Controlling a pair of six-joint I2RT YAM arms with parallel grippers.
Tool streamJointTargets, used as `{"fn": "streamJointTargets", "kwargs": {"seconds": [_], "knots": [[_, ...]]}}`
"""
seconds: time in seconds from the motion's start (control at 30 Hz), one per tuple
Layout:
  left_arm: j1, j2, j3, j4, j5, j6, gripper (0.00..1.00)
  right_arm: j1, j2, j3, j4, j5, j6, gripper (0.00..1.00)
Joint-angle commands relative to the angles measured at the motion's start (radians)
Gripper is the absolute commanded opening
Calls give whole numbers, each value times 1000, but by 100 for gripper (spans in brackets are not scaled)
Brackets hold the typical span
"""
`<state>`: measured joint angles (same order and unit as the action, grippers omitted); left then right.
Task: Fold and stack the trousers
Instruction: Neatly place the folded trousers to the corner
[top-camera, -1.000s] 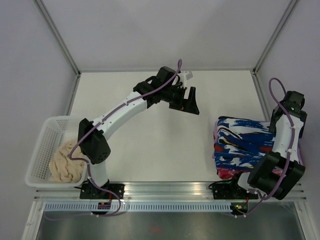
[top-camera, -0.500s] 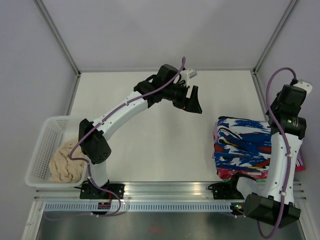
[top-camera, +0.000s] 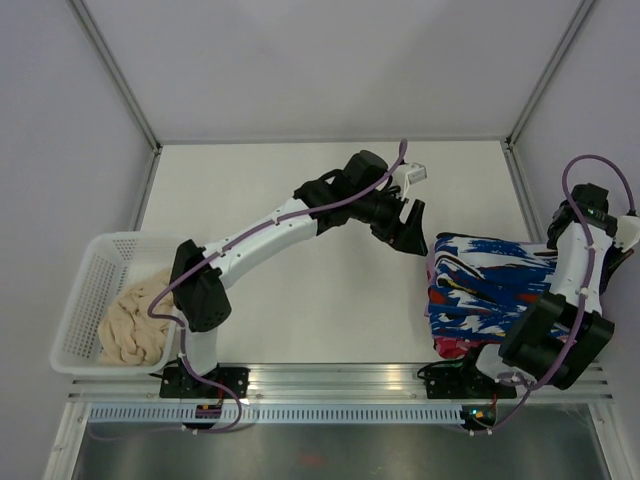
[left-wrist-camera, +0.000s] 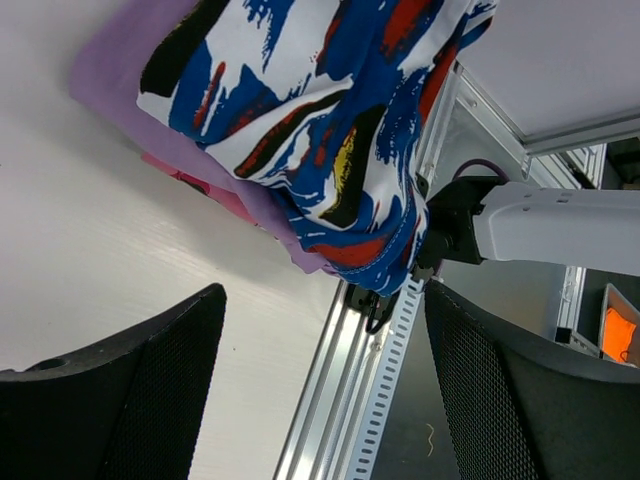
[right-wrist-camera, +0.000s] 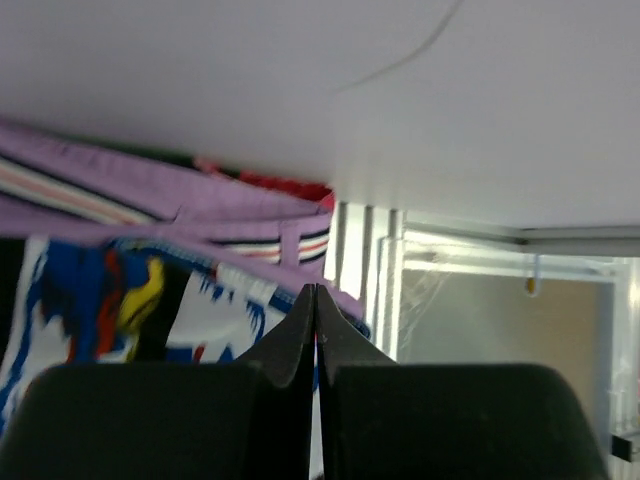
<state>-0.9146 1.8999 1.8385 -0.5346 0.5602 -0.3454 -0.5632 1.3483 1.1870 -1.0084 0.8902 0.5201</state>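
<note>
Left gripper (left-wrist-camera: 320, 395) gapes, right gripper (right-wrist-camera: 316, 292) pinched together; one pair of trousers (top-camera: 490, 285), one basket (top-camera: 88, 285).

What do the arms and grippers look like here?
The left arm and right arm both have white links, bulky black joints and a purple cable running along each. The fingers are black with a fine mesh texture.

You have one table (top-camera: 300, 290), two arms (left arm (top-camera: 260, 228), right arm (top-camera: 572, 285)) and two grippers (left gripper (top-camera: 410, 230), right gripper (right-wrist-camera: 316, 295)). You have one white basket (top-camera: 85, 268) and one cream fluffy bundle (top-camera: 130, 325). Folded clothing counts one pair of printed trousers (top-camera: 490, 275), at least one lilac garment (left-wrist-camera: 110, 75) and one pink garment (left-wrist-camera: 205, 188); further layers cannot be counted.
</note>
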Motion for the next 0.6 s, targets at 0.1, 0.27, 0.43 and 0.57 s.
{"fn": "streamJointTargets", "kwargs": {"seconds": [0.1,0.27,0.43,0.57], "knots": [[10,-10,-21,50,-6,42,85,-10,43,-111,83,205,-38,0],[10,1,-41,67,-5,23,85,-9,-36,-120,111,80,-101,0],[10,1,-56,91,27,14,85,8,-110,-3,103,-8,-123,0],[10,5,-55,94,37,16,85,16,-178,14,62,-172,-72,0]]}}
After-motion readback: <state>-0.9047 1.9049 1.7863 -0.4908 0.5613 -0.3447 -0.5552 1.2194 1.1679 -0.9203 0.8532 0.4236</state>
